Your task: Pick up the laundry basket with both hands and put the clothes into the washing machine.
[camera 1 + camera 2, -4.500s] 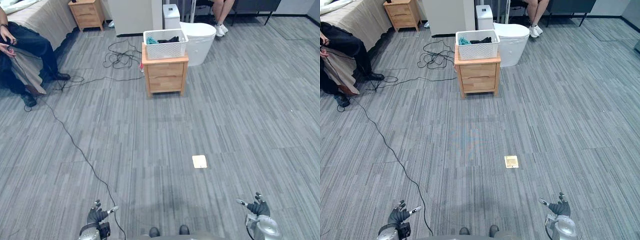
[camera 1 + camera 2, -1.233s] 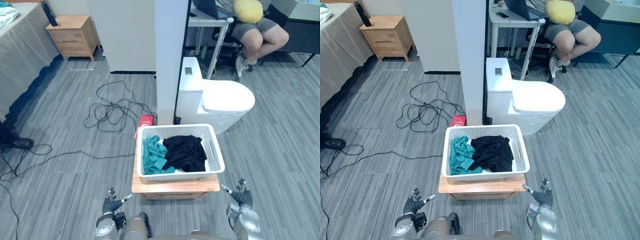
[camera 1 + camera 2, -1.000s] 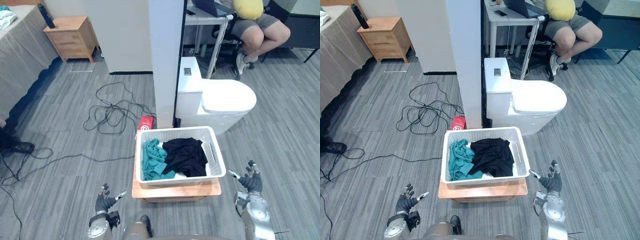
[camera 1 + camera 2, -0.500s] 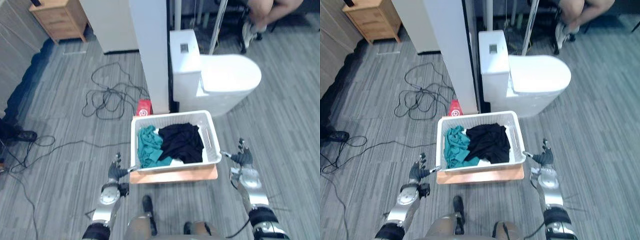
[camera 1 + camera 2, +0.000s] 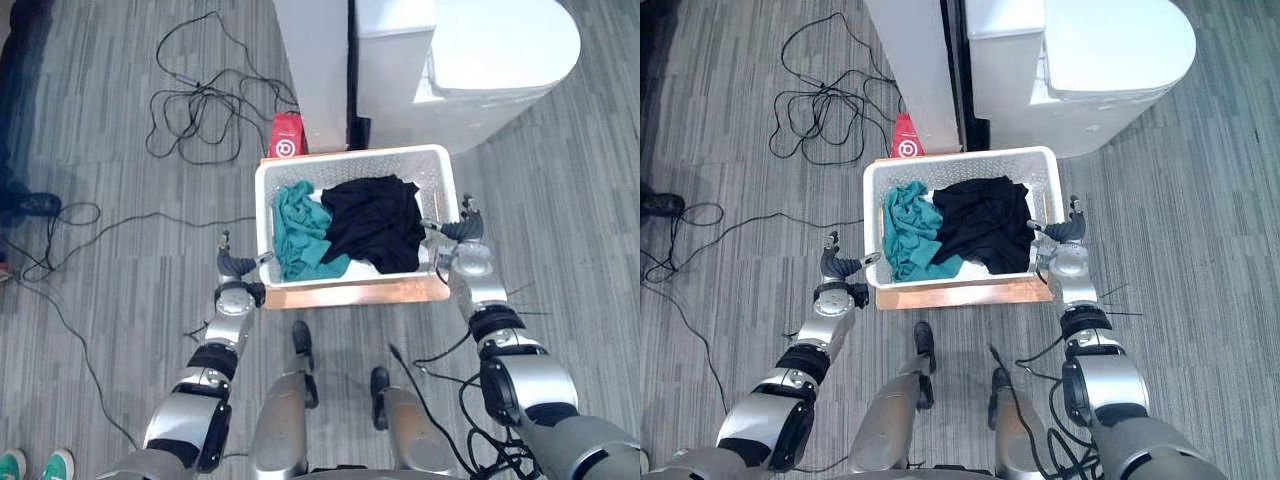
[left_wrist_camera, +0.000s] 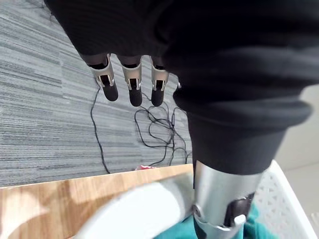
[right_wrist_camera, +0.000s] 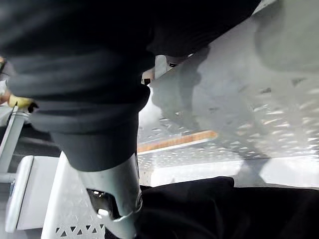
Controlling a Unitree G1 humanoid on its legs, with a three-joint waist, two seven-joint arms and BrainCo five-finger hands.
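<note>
The white laundry basket (image 5: 345,154) stands on a small wooden nightstand (image 5: 350,292), holding a teal cloth (image 5: 300,228) and a black cloth (image 5: 375,222). My left hand (image 5: 238,270) is at the basket's left side. Its fingers (image 6: 130,84) point straight out past the rim, with the thumb (image 6: 219,199) over the teal cloth's edge. At the basket's right side is my right hand (image 5: 461,234), fingers spread and upright. Its thumb (image 7: 117,194) reaches over the rim above the black cloth (image 7: 209,209). The white toilet (image 5: 490,50) stands just behind the basket.
A white pillar (image 5: 312,60) rises behind the basket, next to the toilet. A red packet (image 5: 286,136) and tangled black cables (image 5: 200,100) lie on the grey floor to the left. A person's shoes show at the far left (image 5: 30,203) and at the bottom left corner (image 5: 30,465).
The camera has tipped further down and come closer. Both hands have come in against the basket's left and right sides, with thumbs now over the rim.
</note>
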